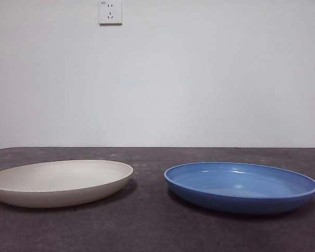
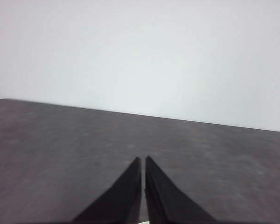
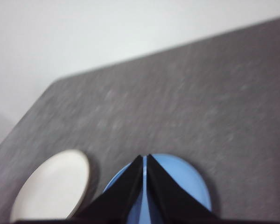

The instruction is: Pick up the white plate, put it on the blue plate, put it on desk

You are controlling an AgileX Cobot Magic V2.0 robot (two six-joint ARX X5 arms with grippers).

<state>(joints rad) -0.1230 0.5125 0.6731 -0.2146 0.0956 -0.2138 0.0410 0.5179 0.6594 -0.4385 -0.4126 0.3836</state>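
A bare pale wall with a socket (image 1: 110, 12) backs the speckled dark tabletop (image 1: 147, 220). The white plate (image 1: 58, 181) lies flat on it, beside the blue plate (image 1: 241, 186), apart. It looks stiff, light and matte; I'd pinch its low sloping rim. My right tool (image 3: 145, 157) is held high, short of the blue plate, jaws closed, empty. My left tool (image 2: 143, 159), also closed, is moving.
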